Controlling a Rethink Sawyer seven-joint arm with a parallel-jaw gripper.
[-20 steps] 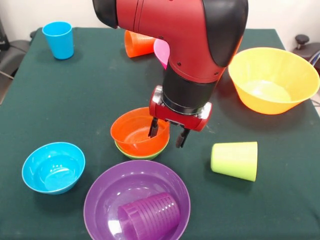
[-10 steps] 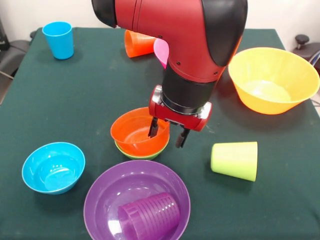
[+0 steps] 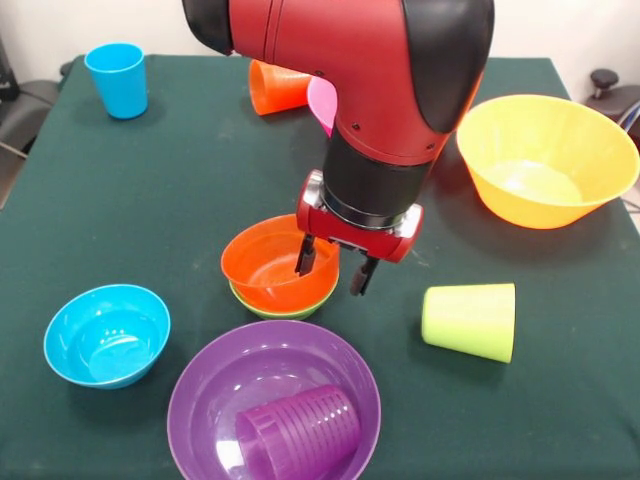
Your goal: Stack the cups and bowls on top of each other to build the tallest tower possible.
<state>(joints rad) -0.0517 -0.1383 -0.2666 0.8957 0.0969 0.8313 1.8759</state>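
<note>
The small orange bowl (image 3: 265, 265) sits nested in the small green bowl (image 3: 285, 306) at the table's middle. My gripper (image 3: 333, 268) is open and straddles the orange bowl's right rim, one finger inside and one outside. The small blue bowl (image 3: 105, 335) stands at the near left. The purple cup (image 3: 300, 432) lies on its side in the wide purple bowl (image 3: 200, 385). The lime green cup (image 3: 470, 320) lies on its side at the right. The blue cup (image 3: 117, 80) stands upright at the far left. The orange cup (image 3: 275, 88) lies behind the arm.
The large yellow bowl (image 3: 545, 160) stands at the right. Only an edge of the pink bowl (image 3: 323, 105) shows from behind the arm. The arm's red and black body hides the table's far middle.
</note>
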